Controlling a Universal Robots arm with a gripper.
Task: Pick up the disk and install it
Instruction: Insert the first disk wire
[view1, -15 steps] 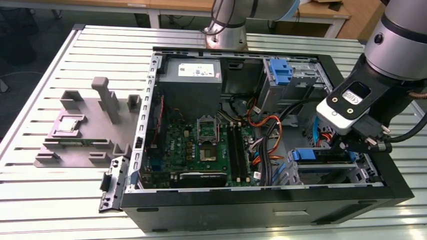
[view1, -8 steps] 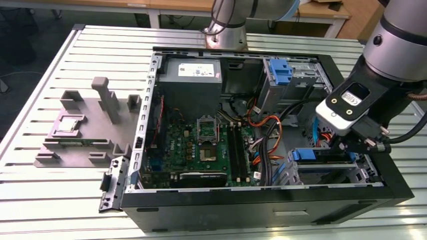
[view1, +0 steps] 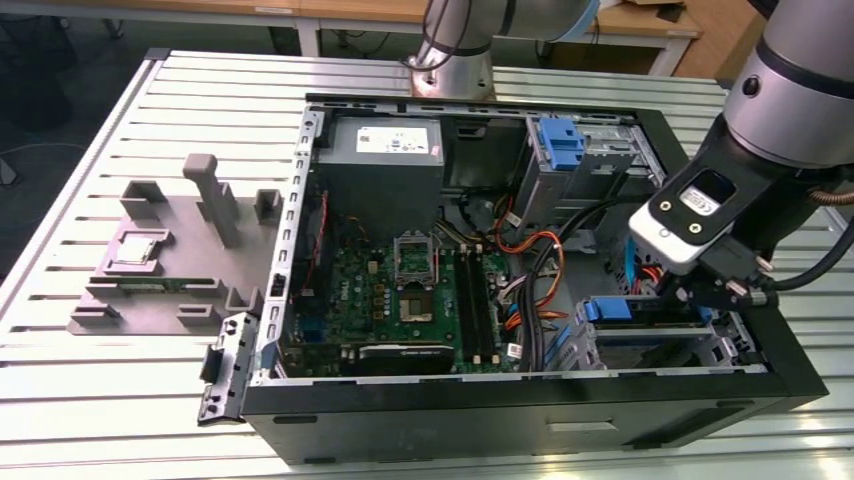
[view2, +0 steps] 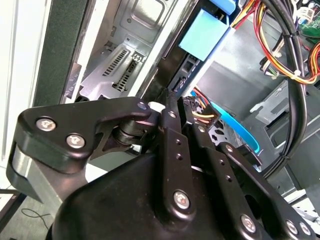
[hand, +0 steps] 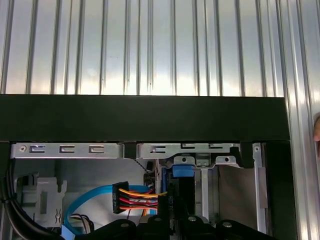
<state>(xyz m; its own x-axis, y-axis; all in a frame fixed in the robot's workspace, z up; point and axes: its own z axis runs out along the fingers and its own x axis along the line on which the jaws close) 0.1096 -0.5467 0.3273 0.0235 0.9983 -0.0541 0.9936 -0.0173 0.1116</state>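
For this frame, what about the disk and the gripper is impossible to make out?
- Gripper, exterior view: its fingertips sit behind the black wrist housing, so open or shut is unclear.
- Blue-framed silver-grey disk, exterior view: mostly down in the black computer case's bay; the label is hidden.
- Second wrist view: black finger linkages cover the contact with the disk.
- First wrist view: the bottom edge cuts off the linkages.

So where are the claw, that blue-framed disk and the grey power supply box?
claw (view1: 705, 292): exterior view, at its tip, low in the case's right side.
disk (view1: 627, 310): exterior view, on its blue caddy edge in the lower bay.
power supply box (view1: 382, 160): exterior view, on its grey side below the white label.
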